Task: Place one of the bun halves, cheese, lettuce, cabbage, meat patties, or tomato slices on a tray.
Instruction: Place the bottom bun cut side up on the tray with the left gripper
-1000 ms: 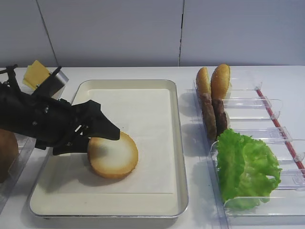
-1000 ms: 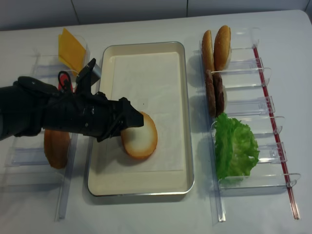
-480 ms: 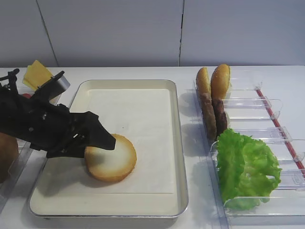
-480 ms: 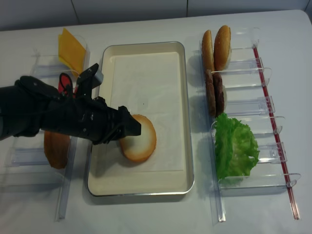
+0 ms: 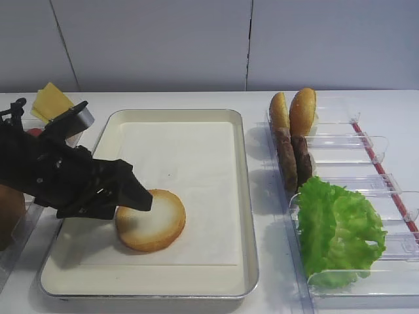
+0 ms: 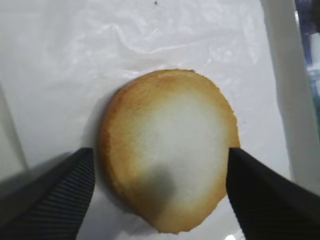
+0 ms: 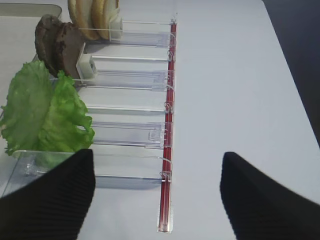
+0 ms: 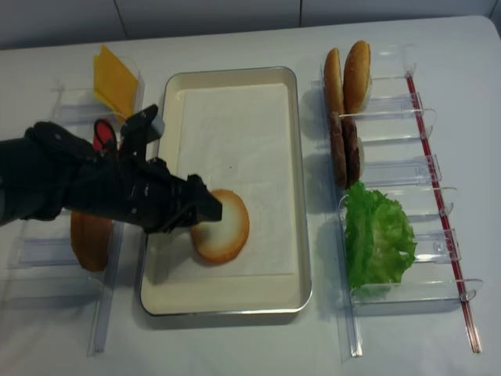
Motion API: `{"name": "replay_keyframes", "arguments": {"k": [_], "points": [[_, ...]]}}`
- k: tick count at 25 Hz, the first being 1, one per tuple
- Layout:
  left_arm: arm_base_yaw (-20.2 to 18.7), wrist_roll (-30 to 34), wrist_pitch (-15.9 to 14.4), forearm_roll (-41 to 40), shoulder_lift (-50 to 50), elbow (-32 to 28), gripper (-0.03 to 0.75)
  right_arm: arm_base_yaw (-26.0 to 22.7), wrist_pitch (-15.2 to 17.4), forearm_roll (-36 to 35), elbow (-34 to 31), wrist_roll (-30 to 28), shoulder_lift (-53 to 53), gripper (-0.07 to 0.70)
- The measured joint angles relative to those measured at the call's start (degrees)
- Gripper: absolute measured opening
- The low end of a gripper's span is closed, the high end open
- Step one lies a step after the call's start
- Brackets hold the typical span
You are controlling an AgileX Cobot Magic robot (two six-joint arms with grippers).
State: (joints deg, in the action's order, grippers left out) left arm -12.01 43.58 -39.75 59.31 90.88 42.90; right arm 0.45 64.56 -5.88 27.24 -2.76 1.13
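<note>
A round bun half [image 5: 156,222] [image 6: 170,165] [image 8: 225,229] with a pale cut face lies flat on the paper liner of the cream tray [image 5: 251,196] [image 8: 302,157], near its front left. My left gripper [image 5: 141,201] [image 6: 160,167] [image 8: 207,210] reaches in from the left, its two black fingers spread wide above the bun. My right gripper [image 7: 157,200] hovers open over bare table with nothing between its fingers. Yellow cheese [image 5: 51,99] [image 8: 113,78] stands at the back left. Lettuce [image 5: 337,229] [image 8: 378,235] and meat patties [image 5: 293,157] [image 8: 344,149] sit in bins on the right. Cabbage is out of view.
Clear divided bins [image 8: 423,164] with a red strip run down the right side, with two upright golden buns [image 5: 294,111] at their far end. Another clear bin on the left holds a darker domed bun [image 8: 90,239], partly behind my left arm.
My left gripper has drawn back to the left and opened wider above the bun half. The right side is unchanged.
</note>
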Motion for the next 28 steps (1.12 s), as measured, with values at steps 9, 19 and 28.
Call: {"name": "replay_keyframes", "arguments": {"k": [9,19,28], "points": [[0.0,-2.31,0.27,-3.36,0.0,0.0,0.545,0.0,0.0,0.0,0.0,0.0,0.0,0.543],[0.0,-5.29,-7.01,-3.93,0.0,6.32,0.545,0.0,0.0,0.0,0.0,0.0,0.0,0.543],[0.0,-17.78,-15.83,-21.24,0.0,16.92,0.545,0.0,0.0,0.0,0.0,0.0,0.0,0.543]]}}
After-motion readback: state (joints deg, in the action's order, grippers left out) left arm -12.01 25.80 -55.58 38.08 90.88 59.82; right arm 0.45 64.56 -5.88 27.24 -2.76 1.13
